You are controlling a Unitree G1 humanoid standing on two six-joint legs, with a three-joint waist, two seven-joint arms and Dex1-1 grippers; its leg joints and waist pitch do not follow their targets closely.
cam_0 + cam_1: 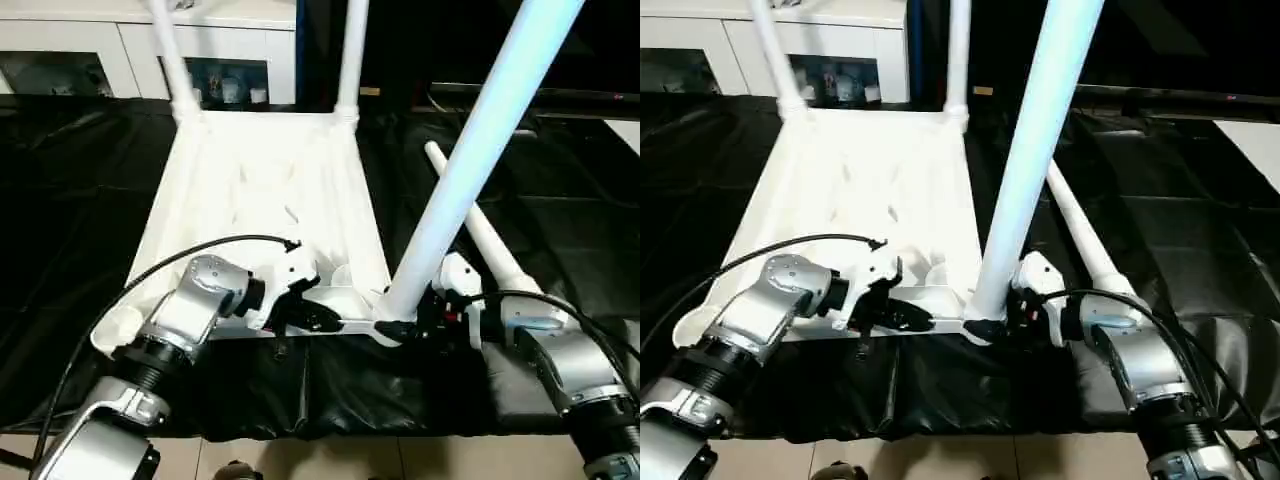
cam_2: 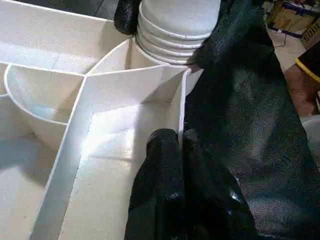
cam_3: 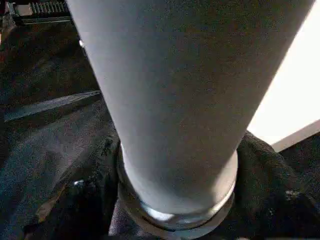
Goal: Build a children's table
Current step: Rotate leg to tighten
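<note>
Roughly, by part:
Table top (image 1: 265,190): upside down, centre frame, on black sheeting (image 1: 80,200).
Sockets: two far legs (image 1: 352,50) upright; near-right leg (image 1: 470,150) seated, leaning.
Spare leg (image 1: 490,240): lying right.
Left gripper (image 2: 180,150): pinched shut on the near rim (wrist view).
Right gripper (image 1: 405,322): fingers around the leg's base.

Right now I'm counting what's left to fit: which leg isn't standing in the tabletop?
The leg lying flat on the black sheet, right of the tabletop; the other three stand in corner sockets.
</note>
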